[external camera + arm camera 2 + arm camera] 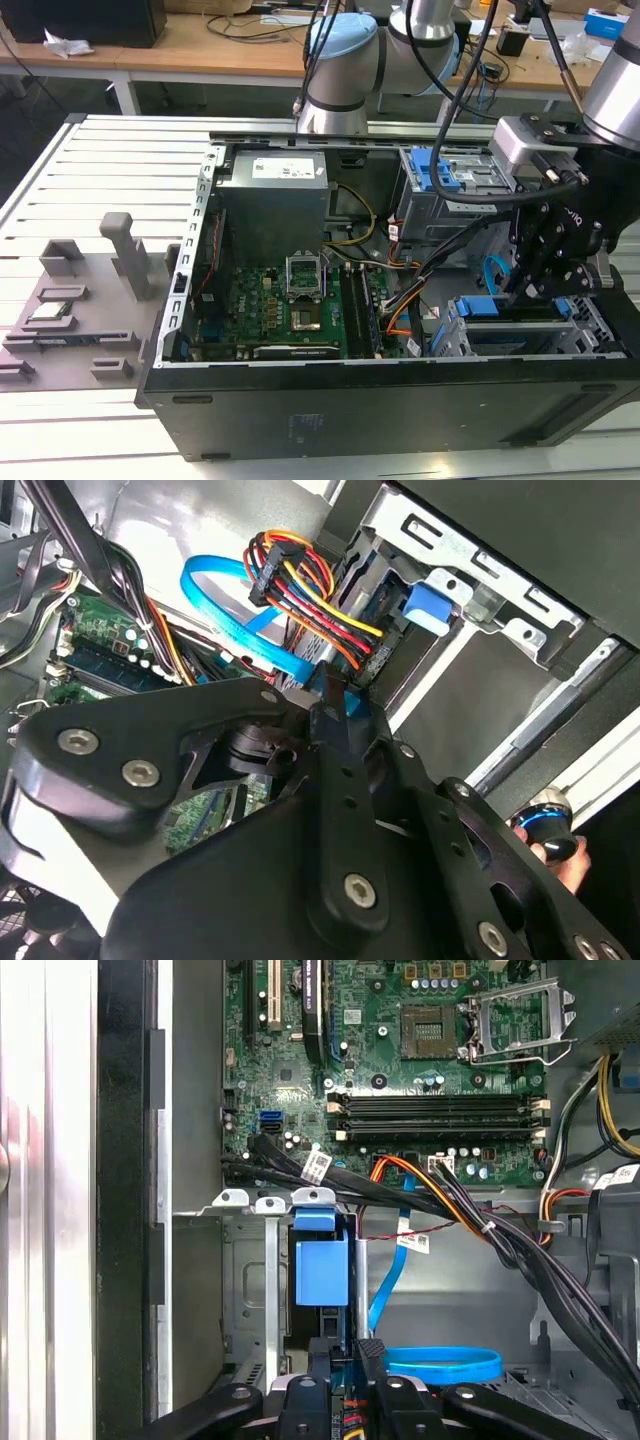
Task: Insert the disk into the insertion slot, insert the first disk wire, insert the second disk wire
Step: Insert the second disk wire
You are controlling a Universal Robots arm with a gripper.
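Blue-framed disk [322,1272] seated in insertion slot [262,1290]

Around the insertion slot [520,335], room is tight: the gripper [540,285] hangs just above it, hemmed by a looped blue data cable [440,1365] beside it and a black wire bundle [500,1240] (running diagonally) towards the motherboard [400,1060].

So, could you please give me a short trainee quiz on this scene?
1. True or false: the disk, in its blue carrier, sits inside the drive cage.
2. What colour is the flat cable looping from the gripper? A red, B blue, C white.
3. Fill in: in the exterior view, the gripper works at the computer case's ___ end.
Key: 1 true; 2 B; 3 right.
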